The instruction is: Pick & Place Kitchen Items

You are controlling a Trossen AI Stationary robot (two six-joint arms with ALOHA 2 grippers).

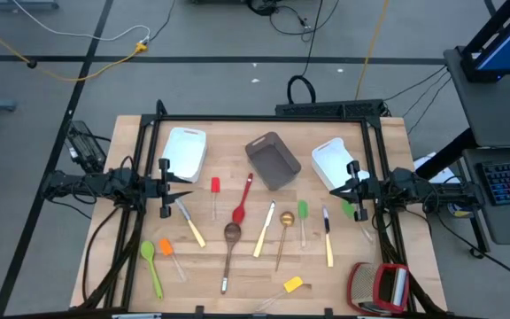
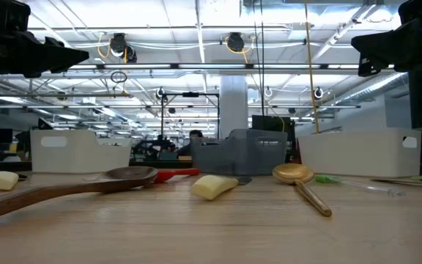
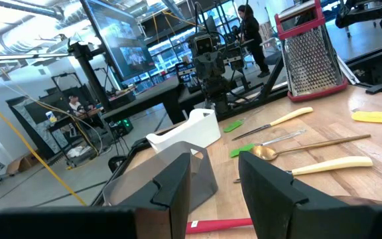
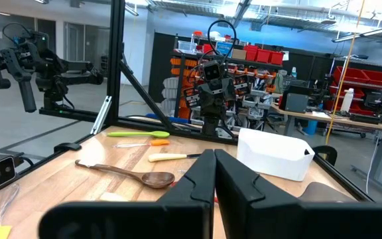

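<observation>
Overhead, the left gripper (image 1: 189,188) hangs with jaws apart, the right gripper (image 1: 333,189) closed, utensils (image 1: 236,232) scattered across the tabletop (image 1: 211,292).

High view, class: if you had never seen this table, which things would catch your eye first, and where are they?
First, the fan of bright utensils across the table's near half: a red spoon mid-table, a green spatula toward the left front, a brown wooden spoon between them. Behind sit a white bin, a grey bin and another white bin. The left gripper and right gripper face each other from the sides.
</observation>
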